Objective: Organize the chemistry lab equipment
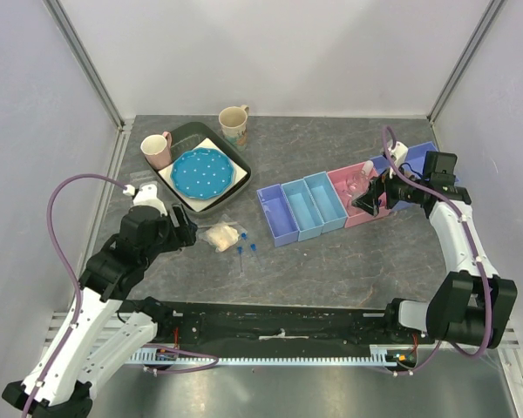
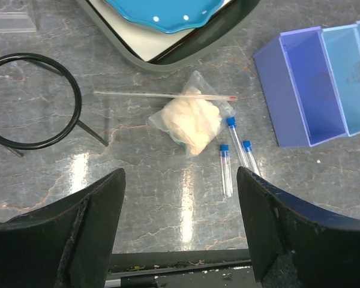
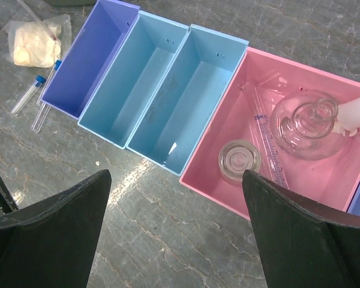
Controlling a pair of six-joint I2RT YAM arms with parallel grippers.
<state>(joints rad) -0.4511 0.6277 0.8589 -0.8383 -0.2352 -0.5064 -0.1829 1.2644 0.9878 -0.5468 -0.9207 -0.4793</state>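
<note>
Three blue-capped test tubes (image 2: 226, 171) lie loose on the table (image 1: 331, 261), side by side and just right of a clear bag of cotton (image 2: 192, 123). A thin glass rod with a red tip (image 2: 165, 95) rests across the far edge of that bag. To the left, apart from them, stands a black wire ring on three legs.

To the right of the tubes a row of bins stands wall to wall: a purple bin (image 3: 90, 57), two light blue bins (image 3: 138, 84), a pink bin (image 3: 324, 174), and another purple bin. In the pink bin a round glass flask (image 3: 305, 123) sits beside a small round glass jar (image 3: 240, 161), and a graduated glass tube (image 3: 267, 144) lies slanted between them. A white piece at the frame's edge touches the flask; what it is cannot be told.

The left jaws hang over the table just left of the bag and tubes, spread wide and holding nothing. The right jaws hover over the near wall of the pink bin, likewise parted and holding nothing.

Behind the bag, a dark tray (image 1: 235, 170) carries a blue dotted plate (image 1: 199, 172). A pink mug (image 1: 157, 150) and a cream mug (image 1: 234, 124) stand at the tray's far side.
</note>
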